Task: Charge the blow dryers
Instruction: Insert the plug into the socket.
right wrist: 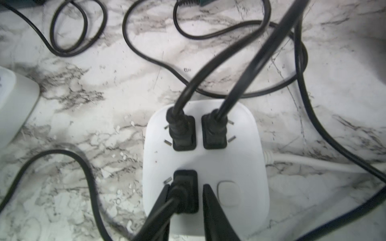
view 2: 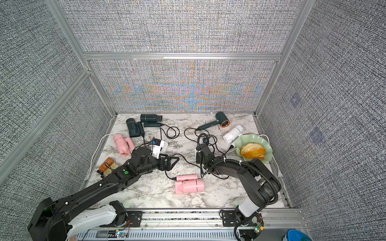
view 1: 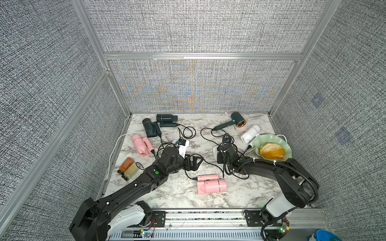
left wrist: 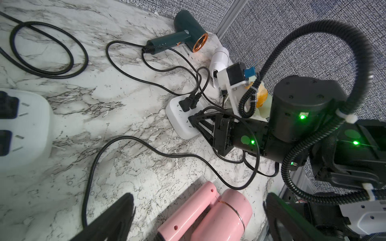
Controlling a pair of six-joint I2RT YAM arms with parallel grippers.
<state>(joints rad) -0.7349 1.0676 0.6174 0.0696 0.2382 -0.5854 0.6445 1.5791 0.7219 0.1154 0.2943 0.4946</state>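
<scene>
Right gripper (right wrist: 186, 185) — jaws just parted — astride plug (right wrist: 186, 191) in white power strip (right wrist: 240, 158)

Pink blow dryers (view 1: 141, 145) (view 1: 212, 184): two
Dark teal blow dryers (view 1: 167, 118) (view 1: 149, 127): two
Dark green blow dryer with copper ring (view 1: 238, 120): one
White blow dryer (view 1: 250, 133): one
Dryers together: six
White square power strips (left wrist: 177, 125) (left wrist: 27, 129): two
Black plugs (right wrist: 183, 135) (right wrist: 215, 135) (right wrist: 186, 187) seated in the strip under the right wrist camera: three
Black plugs showing on the other strip, left wrist view: two, at the picture's edge
Amber-brown bottle (view 1: 127, 168): one
Pale green scalloped dish (view 1: 263, 138): one
Orange slices (view 1: 271, 151) in the dish: several, exact number unclear
Robot arms (view 1: 135, 187) (view 1: 271, 170): two
</scene>
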